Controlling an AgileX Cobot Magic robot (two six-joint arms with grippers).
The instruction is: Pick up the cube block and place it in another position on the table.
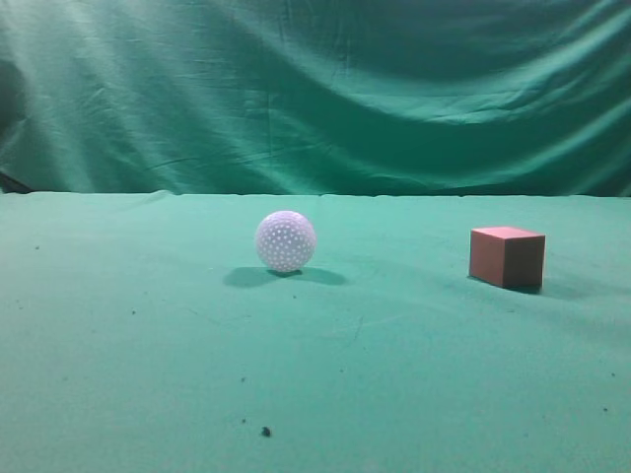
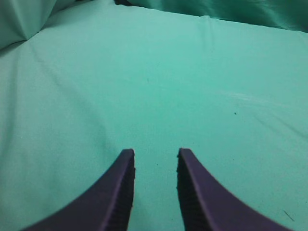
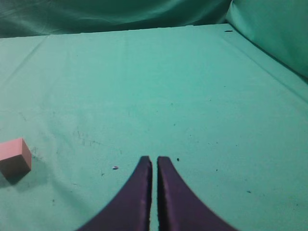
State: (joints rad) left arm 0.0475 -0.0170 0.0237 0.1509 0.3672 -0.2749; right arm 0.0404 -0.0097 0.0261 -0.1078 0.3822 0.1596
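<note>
The cube block [image 1: 507, 256] is reddish-brown with a lighter pinkish top and sits on the green table [image 1: 148, 365] at the right of the exterior view. It also shows at the left edge of the right wrist view [image 3: 15, 156]. My right gripper [image 3: 154, 161] is shut and empty, well to the right of the cube. My left gripper [image 2: 155, 154] is open and empty over bare cloth. Neither gripper appears in the exterior view.
A pale pink-purple ball with white dots rests on the table left of the cube, near the middle. A wrinkled green curtain [image 1: 315, 89] hangs behind the table. Small dark specks [image 1: 265, 431] lie on the cloth near the front.
</note>
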